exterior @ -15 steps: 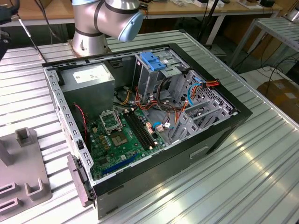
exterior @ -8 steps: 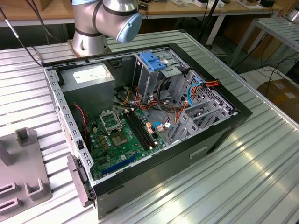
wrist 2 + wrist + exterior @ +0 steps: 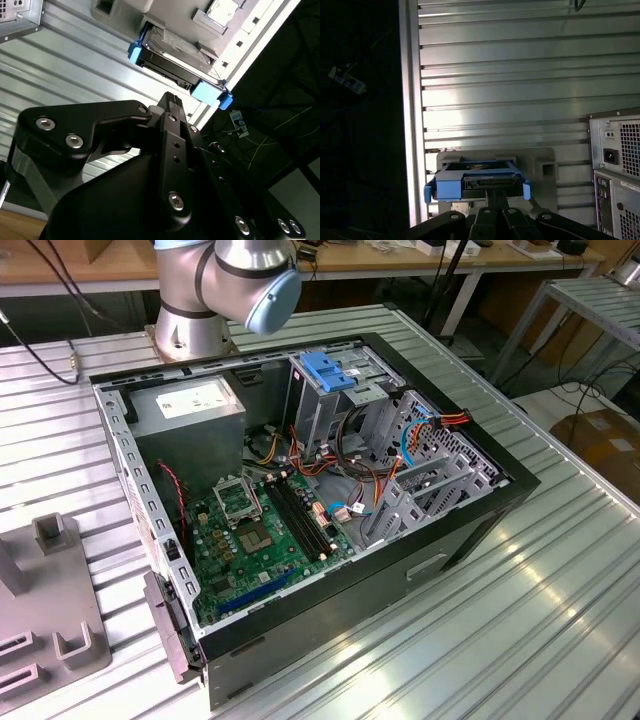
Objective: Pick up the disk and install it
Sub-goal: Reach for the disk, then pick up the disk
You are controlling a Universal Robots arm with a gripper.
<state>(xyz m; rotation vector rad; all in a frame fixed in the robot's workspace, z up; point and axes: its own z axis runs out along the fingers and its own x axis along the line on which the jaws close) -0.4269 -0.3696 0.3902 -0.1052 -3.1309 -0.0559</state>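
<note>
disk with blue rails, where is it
In both wrist views the blue-railed grey metal disk sits on a grey plate near the edge of the ribbed metal table.

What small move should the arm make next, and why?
Probably ease the gripper straight ahead onto the disk. In both wrist views the disk sits in its grey holder on the ribbed table, right in front of the gripper and lined up with it.

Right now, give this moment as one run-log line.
gripper: close to disk | disk: on grey holder | computer case: open
</note>
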